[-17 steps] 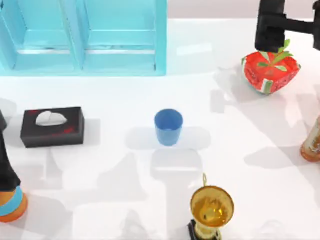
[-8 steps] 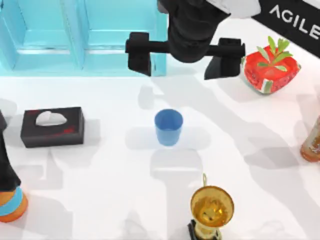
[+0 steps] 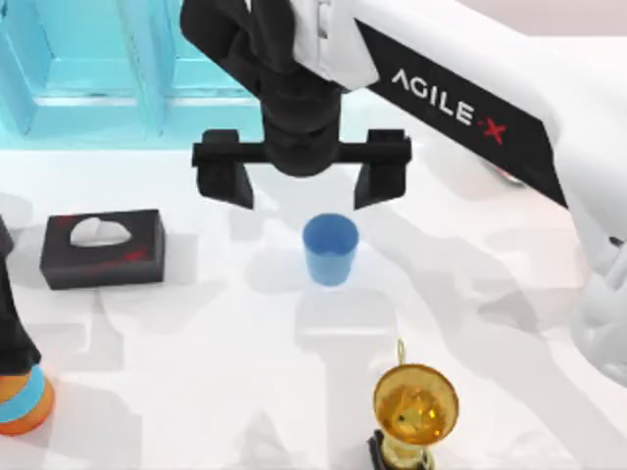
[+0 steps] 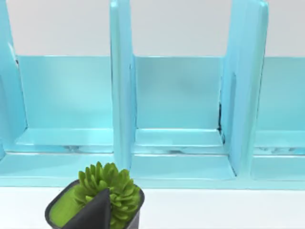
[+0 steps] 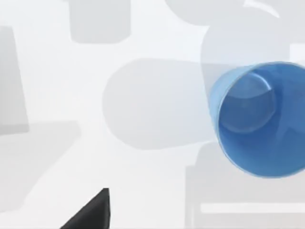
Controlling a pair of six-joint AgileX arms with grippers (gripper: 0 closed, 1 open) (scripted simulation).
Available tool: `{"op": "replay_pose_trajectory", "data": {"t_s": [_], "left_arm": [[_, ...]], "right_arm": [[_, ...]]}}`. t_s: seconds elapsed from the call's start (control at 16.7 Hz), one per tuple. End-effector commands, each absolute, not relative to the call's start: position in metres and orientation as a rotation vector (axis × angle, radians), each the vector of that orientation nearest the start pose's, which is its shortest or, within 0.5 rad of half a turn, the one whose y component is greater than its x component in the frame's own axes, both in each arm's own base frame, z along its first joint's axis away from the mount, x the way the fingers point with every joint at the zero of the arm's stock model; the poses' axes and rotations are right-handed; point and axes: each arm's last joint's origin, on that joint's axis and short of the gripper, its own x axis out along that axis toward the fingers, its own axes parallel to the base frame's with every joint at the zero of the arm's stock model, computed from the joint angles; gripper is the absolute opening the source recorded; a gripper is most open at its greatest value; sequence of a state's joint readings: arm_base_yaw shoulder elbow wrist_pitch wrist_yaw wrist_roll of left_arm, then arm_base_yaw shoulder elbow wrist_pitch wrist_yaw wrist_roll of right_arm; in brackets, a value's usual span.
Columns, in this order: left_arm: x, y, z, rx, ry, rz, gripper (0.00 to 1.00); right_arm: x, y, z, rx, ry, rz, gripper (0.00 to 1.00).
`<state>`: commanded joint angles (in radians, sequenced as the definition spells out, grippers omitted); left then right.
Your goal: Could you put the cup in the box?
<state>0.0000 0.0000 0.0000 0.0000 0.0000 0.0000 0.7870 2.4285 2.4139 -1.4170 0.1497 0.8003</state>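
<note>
The small plain blue plastic tumbler, the cup (image 3: 330, 249), stands upright and open-mouthed on the white table (image 3: 196, 343) near its middle, in front of the light turquoise compartmented box (image 3: 157, 88) along the far edge. The right gripper (image 3: 302, 184), black with two fingers, hangs over the table between the box and the cup, its fingers spread wide apart, one to each side and just behind the cup's rim, touching nothing. From the right wrist camera the cup (image 5: 259, 119) shows its hollow inside, with bare table around it. The left arm (image 3: 15, 333) is parked at the table's left edge. To the left of the cup lies a black tissue box (image 3: 102, 248); near the front edge stands a gold trophy cup on a black base (image 3: 413, 411). The left wrist camera faces the box's open compartments (image 4: 178, 109), with a small green succulent in a dark pot (image 4: 102, 198) before them
</note>
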Motion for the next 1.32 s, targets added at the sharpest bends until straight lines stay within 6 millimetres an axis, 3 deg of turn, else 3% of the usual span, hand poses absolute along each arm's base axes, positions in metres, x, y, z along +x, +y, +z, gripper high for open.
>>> {"op": "replay_pose_trajectory", "data": {"t_s": [0.36,0.9,1.2,1.32], "left_arm": [[0.106,-0.001,0.16,0.0,0.0,0.0,1.0],[0.106,-0.001,0.16,0.0,0.0,0.0,1.0],[0.106,-0.001,0.16,0.0,0.0,0.0,1.0],[0.106,-0.001,0.16,0.0,0.0,0.0,1.0]], "right_arm": [[0.344,0.345,0.226,0.006,1.373,-0.011,1.0],[0.361,0.346,0.137,0.008,1.37,-0.007,1.0],[0.361,0.345,0.134,0.007,1.371,-0.008,1.0],[0.361,0.345,0.134,0.007,1.371,-0.008,0.85]]}}
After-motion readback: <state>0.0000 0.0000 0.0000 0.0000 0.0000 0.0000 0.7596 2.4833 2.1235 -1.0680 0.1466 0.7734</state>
